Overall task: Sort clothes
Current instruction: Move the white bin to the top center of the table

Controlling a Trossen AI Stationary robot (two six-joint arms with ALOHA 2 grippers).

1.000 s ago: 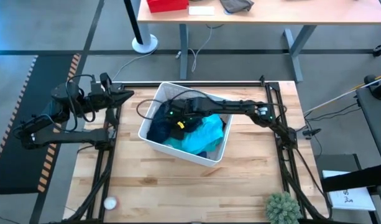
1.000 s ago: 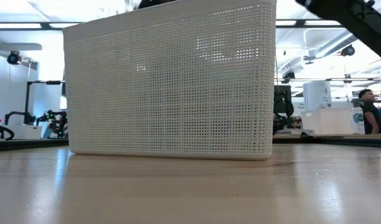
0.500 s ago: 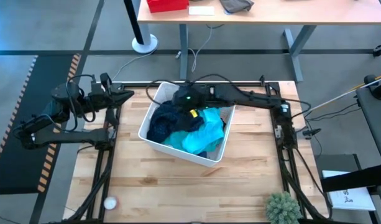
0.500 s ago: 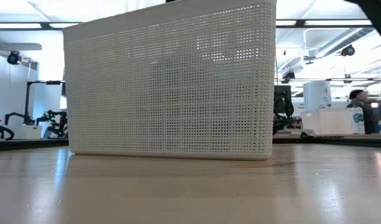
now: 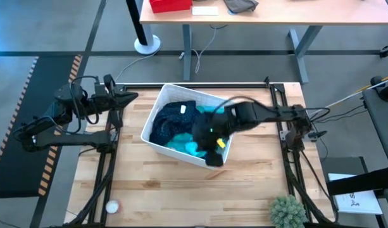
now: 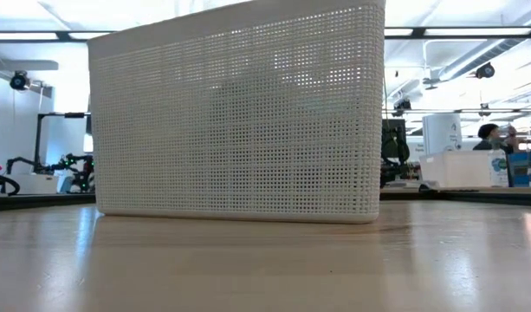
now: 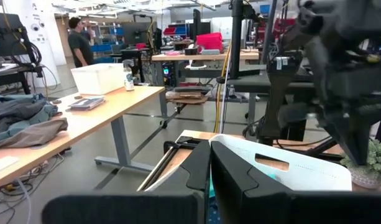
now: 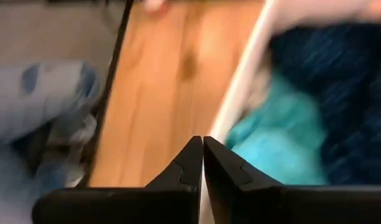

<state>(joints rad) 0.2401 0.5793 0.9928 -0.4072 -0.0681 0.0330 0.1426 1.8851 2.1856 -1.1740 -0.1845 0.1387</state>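
Observation:
The clothes lie heaped in a white plastic basket in the middle of the table: a navy dotted garment on the far left, a teal one beside it. My right gripper hangs above the basket's near right rim, slanting down. It is shut, and nothing shows between its fingers. The teal cloth and navy cloth lie below it. My left gripper waits shut and level at the table's far left. In the low view only the basket's wall shows.
A small white ball lies at the near left corner and a green plant stands at the near right. Bare wood stretches in front of the basket. Beyond the table stands a desk with a red box.
My right gripper has risen out of the basket's far left part. It swung over the far rim, then toward the table's right and near edge, and now hangs above the basket's near right rim, tipped less steeply downward. It stayed shut. My left arm has kept still.

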